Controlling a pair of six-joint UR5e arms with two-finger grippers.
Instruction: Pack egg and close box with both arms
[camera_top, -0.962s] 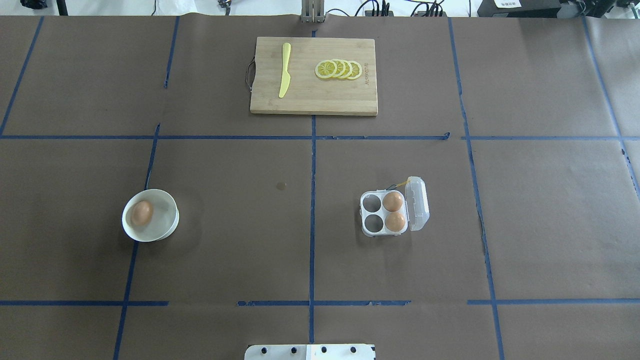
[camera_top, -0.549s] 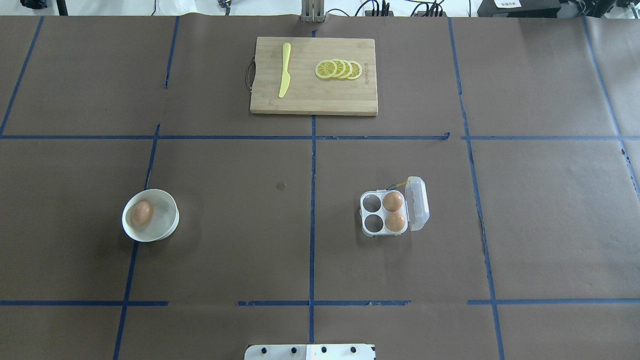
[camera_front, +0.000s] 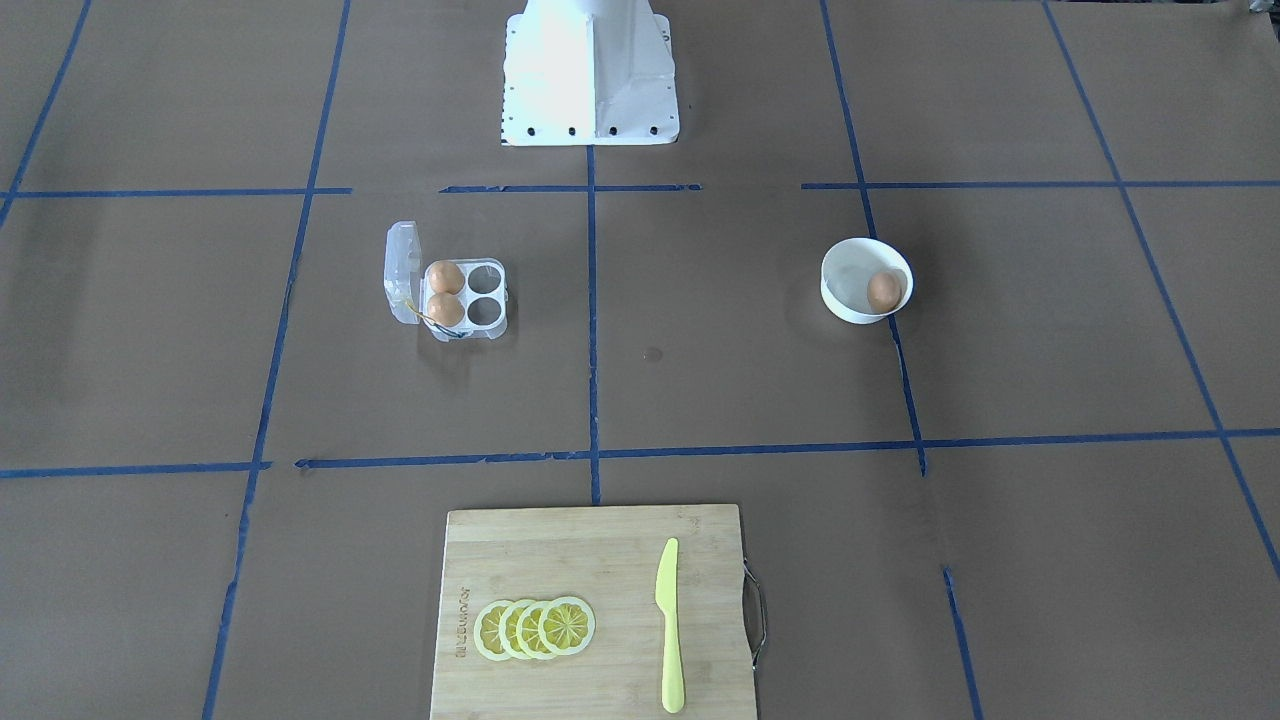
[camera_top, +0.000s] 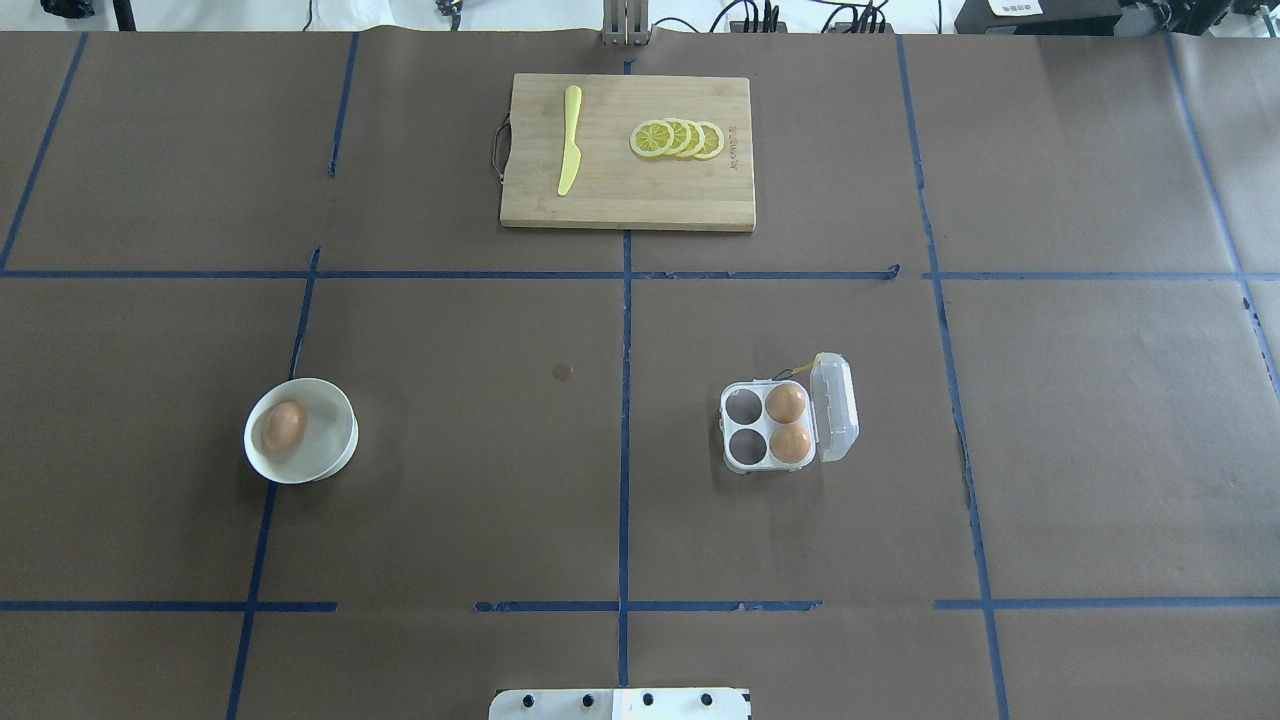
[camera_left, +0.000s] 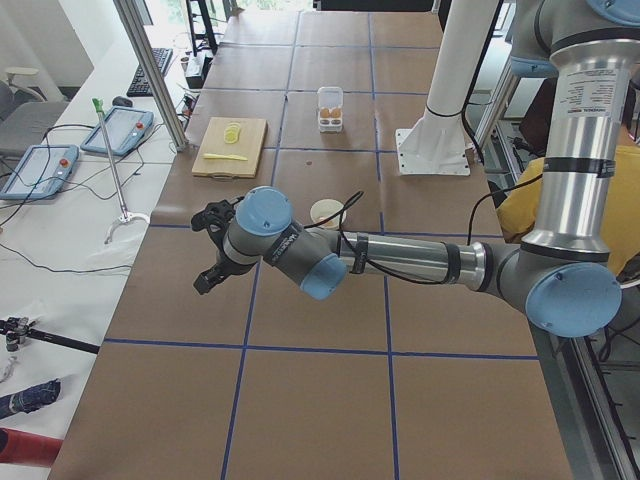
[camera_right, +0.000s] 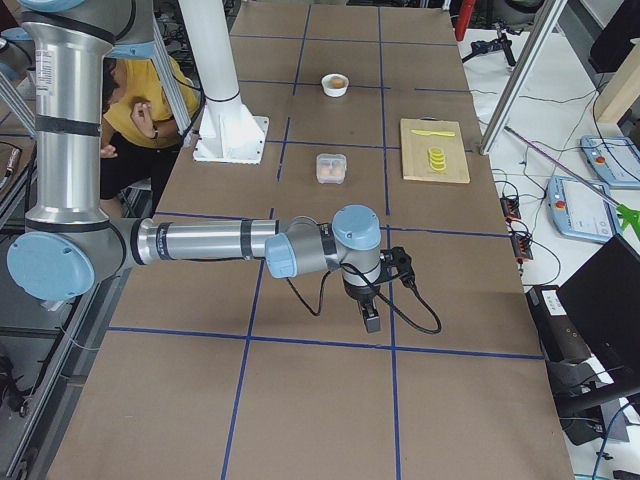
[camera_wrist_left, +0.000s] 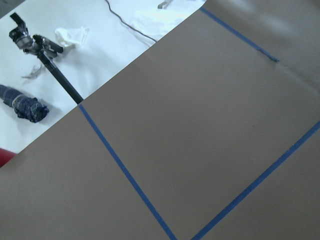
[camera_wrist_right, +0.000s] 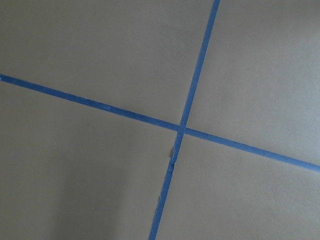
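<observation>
1. The left tool (camera_left: 207, 250) hangs from the near arm above bare brown tabletop (camera_left: 300, 400). Whether its fingers are apart or together cannot be told.
2. The right tool (camera_right: 368, 308) points down over crossing blue tape lines (camera_right: 330, 340); its state cannot be told either.
3. The egg (camera_top: 284, 426) lies in a white bowl (camera_top: 330, 440) on the robot's left half.
4. The box (camera_top: 745, 445) sits well apart on the right half with its lid (camera_top: 836, 408) swung open. Two eggs (camera_top: 787, 403) fill the cups beside the hinge; two cups are empty.
5. A cutting board (camera_top: 620, 195) at the far side carries a yellow knife (camera_top: 569, 140) and lemon slices (camera_top: 678, 138).
</observation>
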